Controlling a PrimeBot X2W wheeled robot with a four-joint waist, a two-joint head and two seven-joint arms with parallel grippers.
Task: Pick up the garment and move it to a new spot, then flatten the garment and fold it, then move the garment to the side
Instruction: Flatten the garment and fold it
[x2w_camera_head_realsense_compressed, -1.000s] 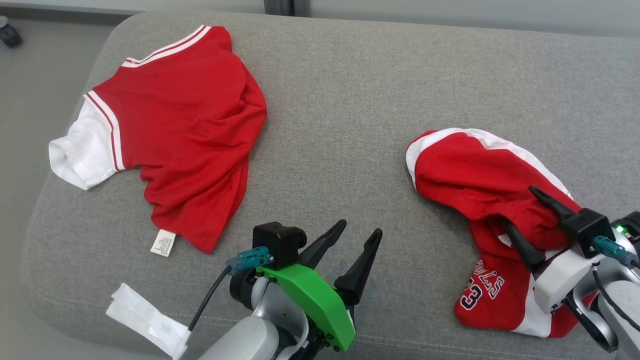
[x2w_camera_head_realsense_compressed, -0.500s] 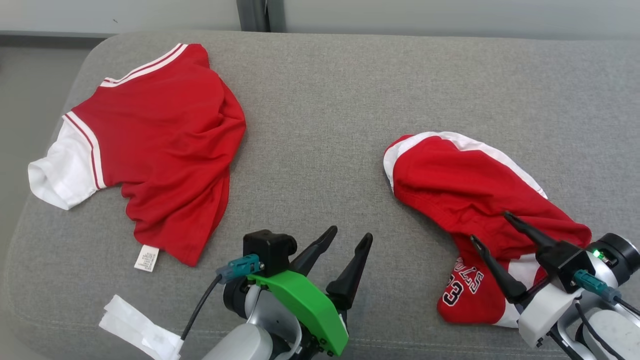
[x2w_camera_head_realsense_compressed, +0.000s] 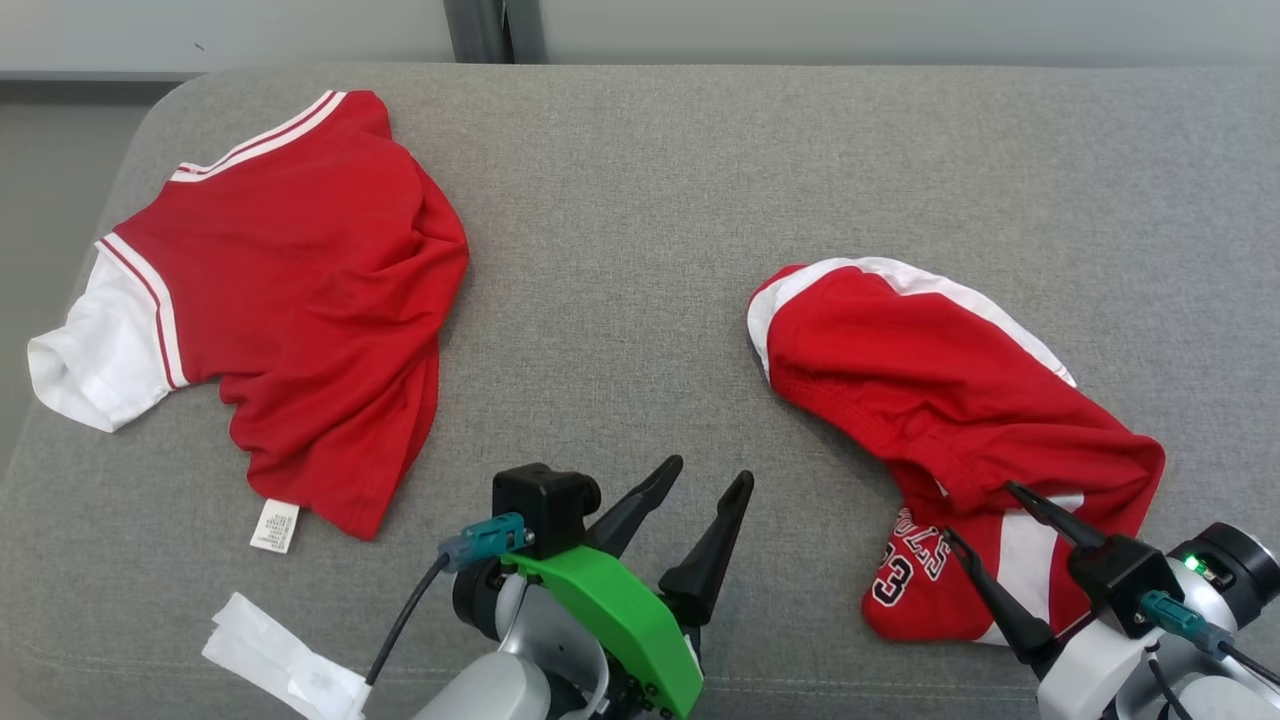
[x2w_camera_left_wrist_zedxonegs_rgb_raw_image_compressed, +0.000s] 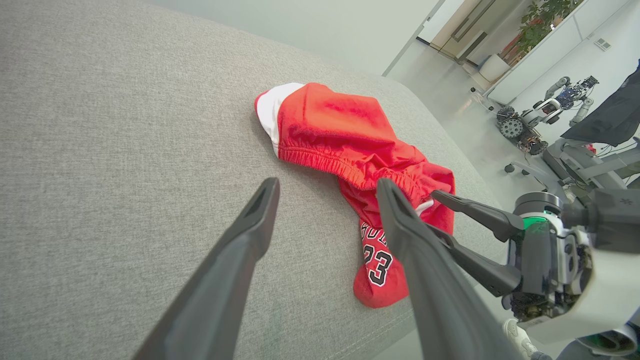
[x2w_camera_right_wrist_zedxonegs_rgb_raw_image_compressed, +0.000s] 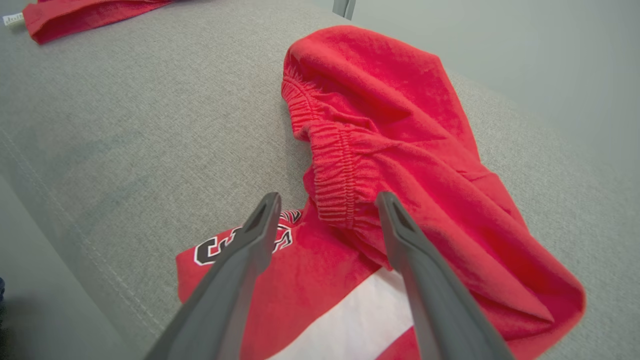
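While the right gripper (x2w_camera_head_realsense_compressed: 980, 512) hangs w/ its two fingers spread wide over the near end of the red shorts (x2w_camera_head_realsense_compressed: 930, 390), nothing is held, so I'd call this the approach to the first pick. Can't tell if the tips touch cloth. The shorts lie crumpled on the right side of the grey cushion (x2w_camera_head_realsense_compressed: 640, 180), close to its front edge, w/ the elastic waistband (x2w_camera_right_wrist_zedxonegs_rgb_raw_image_compressed: 330, 170) bunched over the leg that has the number print (x2w_camera_head_realsense_compressed: 890, 585).

In the right wrist view that waistband ridge sits just ahead of the fingertips and between them, so it's prob. the best bite: thick, gathered, less slippy than one layer. Come down w/ one finger either side of the ridge, close fully, then lift straight up before carrying, else the loose leg drags. Mind the front edge, as the fabric could slide off.

The left gripper (x2w_camera_head_realsense_compressed: 710, 470) is wide apart too, empty, over bare cushion mid-front, apart from the shorts. The red tee (x2w_camera_head_realsense_compressed: 300, 290) far left & the white scrap (x2w_camera_head_realsense_compressed: 280, 655) aren't involved, imo.
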